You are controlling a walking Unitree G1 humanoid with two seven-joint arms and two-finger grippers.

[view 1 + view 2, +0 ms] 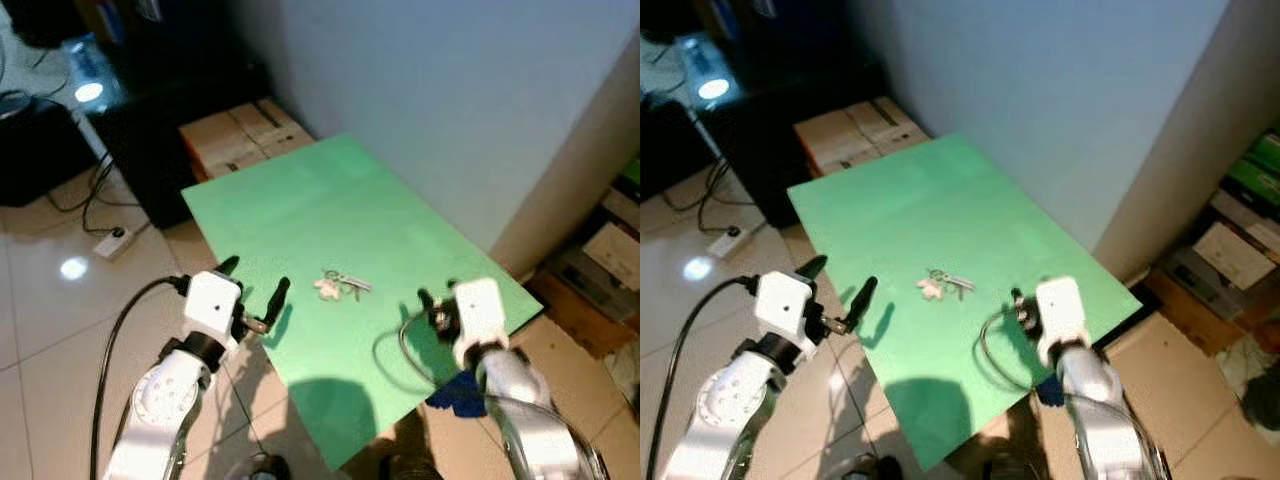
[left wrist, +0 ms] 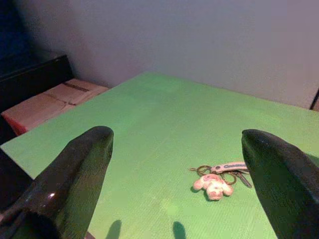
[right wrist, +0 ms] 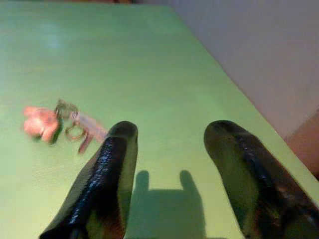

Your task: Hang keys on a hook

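Green table (image 1: 300, 200), keys (image 1: 340, 285) between claws

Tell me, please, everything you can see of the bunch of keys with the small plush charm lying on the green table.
The bunch of keys with a small pale plush charm lies flat near the middle of the green table, untouched. The charm looks like a soft little animal, whitish with pink patches. Brassy metal rings join it to a light-coloured strap tag and at least one dark metal key; more detail is too small to tell. It sits between the left gripper and the right gripper, apart from both, whose fingers are open. I can make out no hook.
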